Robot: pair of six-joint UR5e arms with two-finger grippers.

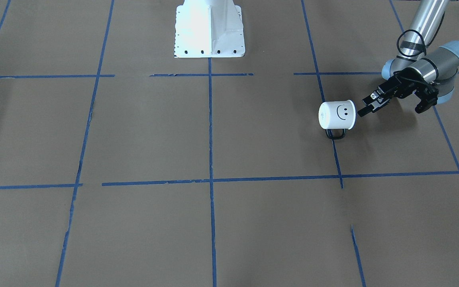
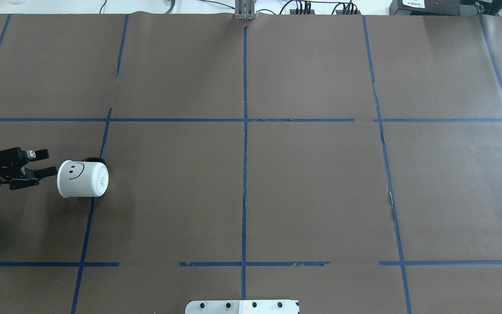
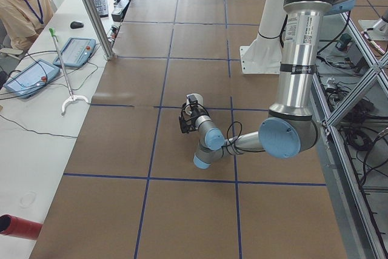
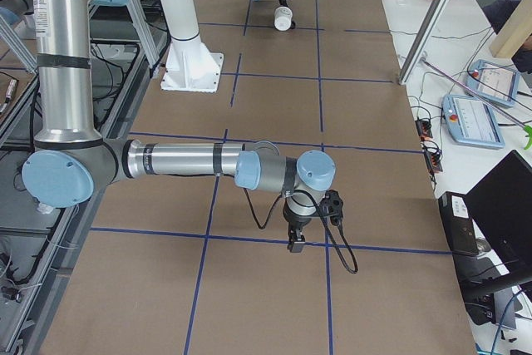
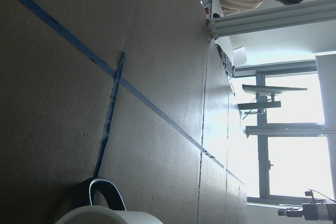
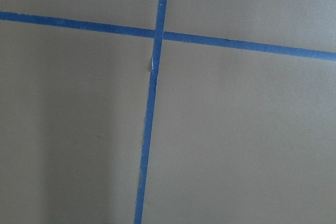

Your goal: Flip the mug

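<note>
Right, the mug [image 2: 81, 179] lies on its side at nine o'clock on the worktop [image 2: 251, 196], handle toward twelve. The left end effector [image 2: 47, 162] hovers just beside it with its fingers spread, probably lining up a rim grip. The right end effector [image 4: 295, 243] can't be read as spread or clenched.
</note>
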